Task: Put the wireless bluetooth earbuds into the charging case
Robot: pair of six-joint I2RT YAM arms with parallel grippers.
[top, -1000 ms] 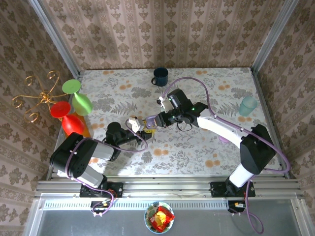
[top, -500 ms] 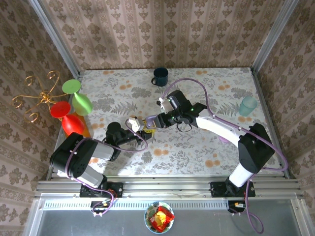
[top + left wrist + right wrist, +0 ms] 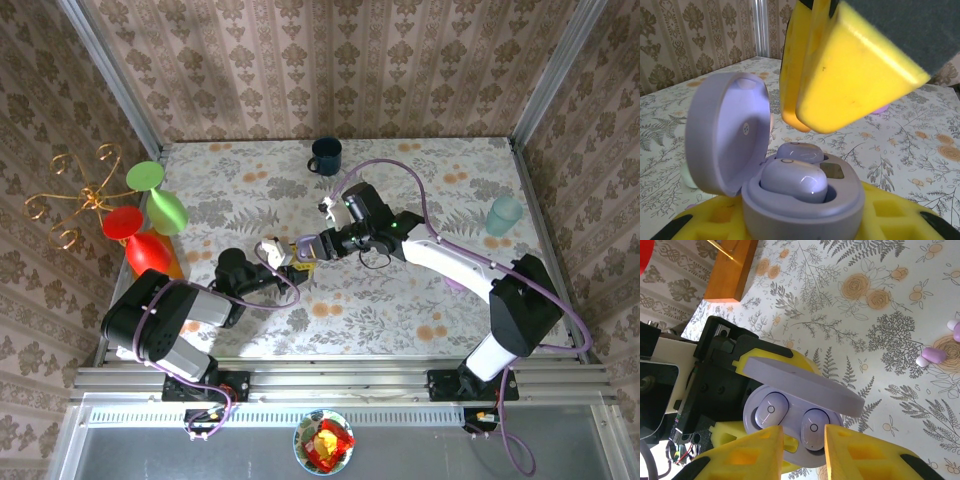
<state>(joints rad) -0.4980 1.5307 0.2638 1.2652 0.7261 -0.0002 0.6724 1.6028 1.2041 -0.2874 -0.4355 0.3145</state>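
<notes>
The left gripper [image 3: 268,252] clamps the open case [image 3: 805,212], two lilac earbuds [image 3: 794,181] seated inside. Just above, the right gripper [image 3: 803,434] hangs released, jaws slightly parted. Withdrawing carelessly, it could clip the lid [image 3: 727,135] or unseat a bud. The right wrist view adds loose buds [image 3: 932,355] on the table [image 3: 840,270]; the left wrist view shows its fingers [image 3: 855,70] clear of the case.

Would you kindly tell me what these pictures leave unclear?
- Top view: lilac oval charging case, too small to show its contents.
- Left wrist: rear lilac glossy earbud, half hidden by the front earbud.
- Right wrist: pale lilac bit, cut off by the right edge.
</notes>
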